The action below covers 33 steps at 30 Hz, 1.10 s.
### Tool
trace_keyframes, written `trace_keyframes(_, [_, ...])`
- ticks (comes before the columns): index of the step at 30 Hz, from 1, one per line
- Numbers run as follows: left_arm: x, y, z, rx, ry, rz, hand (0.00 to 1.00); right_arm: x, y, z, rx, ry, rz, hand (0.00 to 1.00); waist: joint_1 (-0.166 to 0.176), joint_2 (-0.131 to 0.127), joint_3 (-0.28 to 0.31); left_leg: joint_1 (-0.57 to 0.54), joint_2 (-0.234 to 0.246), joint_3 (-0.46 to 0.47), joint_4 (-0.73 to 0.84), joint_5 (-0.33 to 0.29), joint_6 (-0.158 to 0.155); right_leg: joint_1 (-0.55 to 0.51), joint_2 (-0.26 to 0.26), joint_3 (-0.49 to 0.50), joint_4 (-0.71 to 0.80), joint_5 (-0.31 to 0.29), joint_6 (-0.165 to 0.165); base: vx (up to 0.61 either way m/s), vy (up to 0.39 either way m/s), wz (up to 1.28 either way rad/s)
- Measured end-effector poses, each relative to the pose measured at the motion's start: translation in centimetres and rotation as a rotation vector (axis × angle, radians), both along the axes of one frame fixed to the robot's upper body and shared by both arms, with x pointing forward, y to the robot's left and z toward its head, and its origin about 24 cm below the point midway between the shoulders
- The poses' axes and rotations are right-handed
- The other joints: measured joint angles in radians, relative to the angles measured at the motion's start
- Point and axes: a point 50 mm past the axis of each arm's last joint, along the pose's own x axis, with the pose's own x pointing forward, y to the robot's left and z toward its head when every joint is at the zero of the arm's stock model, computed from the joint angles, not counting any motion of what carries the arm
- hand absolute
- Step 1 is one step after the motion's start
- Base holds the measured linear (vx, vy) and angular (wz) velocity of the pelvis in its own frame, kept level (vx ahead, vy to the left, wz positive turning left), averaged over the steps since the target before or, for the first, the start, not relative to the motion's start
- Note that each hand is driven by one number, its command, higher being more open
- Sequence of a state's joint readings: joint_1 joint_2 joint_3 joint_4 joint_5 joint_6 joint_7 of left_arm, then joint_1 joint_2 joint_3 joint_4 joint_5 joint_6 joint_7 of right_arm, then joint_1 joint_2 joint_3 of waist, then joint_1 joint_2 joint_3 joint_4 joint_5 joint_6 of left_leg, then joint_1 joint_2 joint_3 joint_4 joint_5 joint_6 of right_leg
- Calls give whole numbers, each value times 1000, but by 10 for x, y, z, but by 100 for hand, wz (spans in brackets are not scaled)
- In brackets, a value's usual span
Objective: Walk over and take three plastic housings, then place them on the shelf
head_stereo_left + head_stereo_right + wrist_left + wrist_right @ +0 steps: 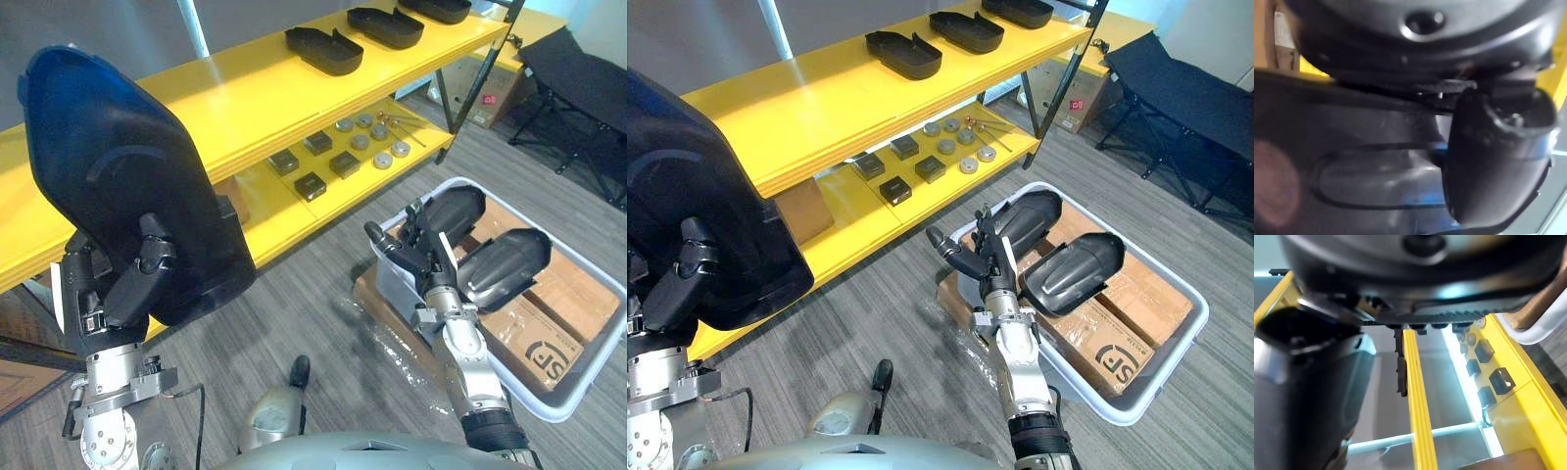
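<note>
Bold dark logo print on the cardboard box (1087, 333) lying in the white bin (1171, 370), partly cut off. Small red label on the far carton (1063, 93), too small to read.

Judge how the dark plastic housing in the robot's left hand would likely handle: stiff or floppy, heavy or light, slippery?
Probably stiff: the housing stands upright above the left hand without sagging. Likely light for its size, since one hand carries it by its lower edge. Its smooth, shiny surface may be slippery, so it could pivot in that low grip.
</note>
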State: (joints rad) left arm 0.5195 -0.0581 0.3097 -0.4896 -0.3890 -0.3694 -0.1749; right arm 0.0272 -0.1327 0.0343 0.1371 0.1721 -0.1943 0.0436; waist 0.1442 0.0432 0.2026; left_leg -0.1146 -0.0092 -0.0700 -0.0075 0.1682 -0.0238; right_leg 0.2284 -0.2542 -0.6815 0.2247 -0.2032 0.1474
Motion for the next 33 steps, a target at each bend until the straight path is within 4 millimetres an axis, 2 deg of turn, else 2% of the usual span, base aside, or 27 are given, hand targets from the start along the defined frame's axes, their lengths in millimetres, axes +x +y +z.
trace_keyframes(2, [0,0,0,8,3,-14,0,-1,-1,2,-19,-16,34,100,-11,17,15,-16,5,7,8,-1,3,0,-3,-24,38,-30,-1,-138,-56,38])
trace_keyframes(5, [2,1,1,43,9,-51,0,-2,-6,5,-40,-46,40,100,-12,24,29,-39,16,68,39,6,15,-5,-20,-65,84,-61,-1,-50,-17,51])
trace_keyframes(7, [1,3,0,55,21,-52,0,0,-4,11,-39,-89,53,100,18,14,44,-66,16,94,86,-15,24,-16,-40,-69,117,-82,3,4,-3,13])
trace_keyframes(8, [1,3,0,56,22,-49,0,1,-3,13,-40,-104,60,100,22,12,49,-79,16,96,110,-29,22,-17,-41,-69,120,-84,4,0,0,0])
trace_keyframes(11, [-2,10,1,72,24,-21,0,7,2,24,-33,-177,70,100,47,-8,66,-151,15,104,259,-119,24,-12,-56,-79,124,-96,22,58,54,7])
trace_keyframes(13, [-4,15,2,88,28,3,0,8,5,28,-17,-212,62,100,59,-34,74,-176,-1,123,357,-199,29,22,-79,-94,118,-104,46,158,89,16])
trace_keyframes(14, [-5,17,3,95,27,12,0,6,5,27,-3,-215,53,100,55,-49,68,-175,-18,125,392,-240,34,39,-94,-95,153,-74,67,219,98,30])
trace_keyframes(15, [-4,17,3,96,24,14,0,6,5,27,4,-218,49,100,52,-49,67,-174,-28,115,402,-252,41,25,-116,-73,213,-62,48,250,149,57])
trace_keyframes(16, [-2,17,3,105,26,21,0,6,4,27,16,-222,44,100,42,-49,64,-163,-48,92,406,-259,60,-29,-161,-1,360,-15,-24,233,191,63])
trace_keyframes(17, [0,18,5,130,27,29,0,6,5,28,36,-229,42,100,40,-50,64,-134,-65,71,386,-274,65,-102,-184,111,488,67,-66,233,186,59])
trace_keyframes(18, [1,18,6,139,26,33,0,6,6,28,51,-233,40,100,36,-52,64,-116,-70,57,367,-275,67,-133,-186,169,545,116,-59,259,87,53])
trace_keyframes(19, [4,19,8,138,19,47,0,6,10,29,65,-243,48,100,28,-52,64,-78,-81,21,334,-270,87,-189,-173,231,644,49,-53,280,28,45])
trace_keyframes(20, [4,20,8,133,16,59,0,7,12,30,69,-246,60,100,22,-46,65,-53,-81,9,317,-269,89,-213,-161,244,671,13,-62,280,9,53])
trace_keyframes(22, [11,22,10,116,-12,81,0,6,15,32,63,-259,98,100,6,-21,63,35,-80,-52,259,-272,89,-302,-92,262,632,-63,-139,276,11,64])
trace_keyframes(23, [17,22,13,110,-30,81,0,6,15,36,59,-273,104,100,-8,-11,60,48,-78,-87,249,-275,88,-354,-42,310,566,-77,-140,361,-70,126])
trace_keyframes(24, [26,22,14,99,-54,75,0,6,12,43,46,-302,106,100,-39,2,59,59,-77,-150,249,-287,85,-427,30,419,428,-65,-120,244,-76,117])
trace_keyframes(25, [28,22,14,98,-54,74,0,6,12,44,42,-305,105,100,-44,2,59,63,-77,-162,249,-289,84,-436,37,439,399,-58,-110,260,-142,132])
trace_keyframes(26, [33,21,13,88,-55,67,0,5,9,45,29,-308,107,100,-58,2,59,89,-80,-203,249,-300,74,-464,61,494,309,-34,-73,237,-186,97])
trace_keyframes(27, [34,21,9,78,-39,69,0,5,8,44,25,-301,106,100,-67,-3,57,106,-84,-234,253,-308,56,-467,66,518,251,-15,-58,388,-319,127])
trace_keyframes(29, [33,22,7,80,-25,66,0,1,6,39,31,-281,96,100,-73,-59,20,123,-113,-289,263,-351,32,-447,62,557,133,52,-83,373,-354,112])
trace_keyframes(30, [34,23,8,84,-26,62,0,-1,3,37,26,-272,90,100,-69,-83,5,119,-118,-286,279,-389,21,-425,50,560,86,146,-77,353,-409,110])
trace_keyframes(31, [34,18,2,54,-11,52,0,-2,-6,35,4,-254,82,100,-70,-46,-9,105,-50,-224,304,-415,-1,-392,70,498,70,162,-86,325,-389,84])
trace_keyframes(32, [34,17,1,50,-7,50,0,-2,-8,35,1,-250,81,100,-70,-38,-15,98,-35,-207,307,-417,-5,-385,77,485,60,160,-88,289,-299,85])
trace_keyframes(33, [31,14,-4,35,8,41,0,-2,-19,36,-6,-240,67,100,-70,5,-37,90,28,-141,312,-414,-38,-356,112,438,26,165,-105,315,-230,60])
